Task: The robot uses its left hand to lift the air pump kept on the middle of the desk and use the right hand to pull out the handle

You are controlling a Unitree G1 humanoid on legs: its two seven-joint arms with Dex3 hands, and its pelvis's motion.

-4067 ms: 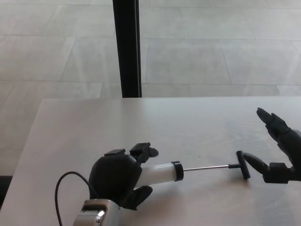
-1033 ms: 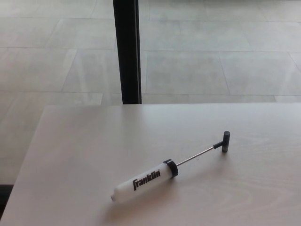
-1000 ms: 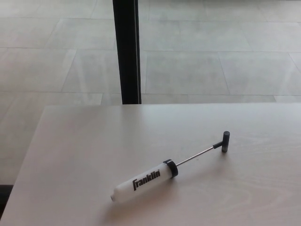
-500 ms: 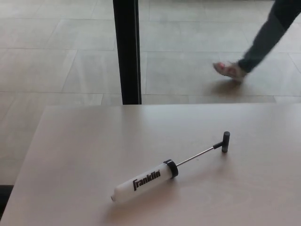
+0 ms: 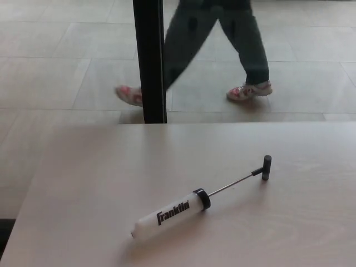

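From the head view, the air pump [image 5: 169,214] lies flat on the pale worktop [image 5: 83,183], a little toward the near edge and roughly in the middle from side to side. It rests on a slant, its blunt end pointing toward the near left and its handle end toward the far right. The barrel is a white, faintly translucent cylinder with the word "Franklin" printed along it in dark slanted letters. A black collar [image 5: 202,198] rings the barrel's far end. Out of that collar runs a thin metal rod [image 5: 229,186], drawn out so that a good length of it shows bare. The rod ends in a short black T-handle [image 5: 266,167], which stands crosswise to the rod and sits just above the worktop, casting a small shadow beside it. A soft shadow also runs under the barrel.

Nothing touches the pump. Neither robot hand is in the picture, left or right, so I cannot tell how either one stands.

Beyond the far edge of the worktop rises a black post [image 5: 149,61], upright against a floor of large grey tiles [image 5: 50,72]. A person's legs [image 5: 222,33] in dark trousers and light shoes with pink trim stride across that floor behind the post, well apart from the worktop.
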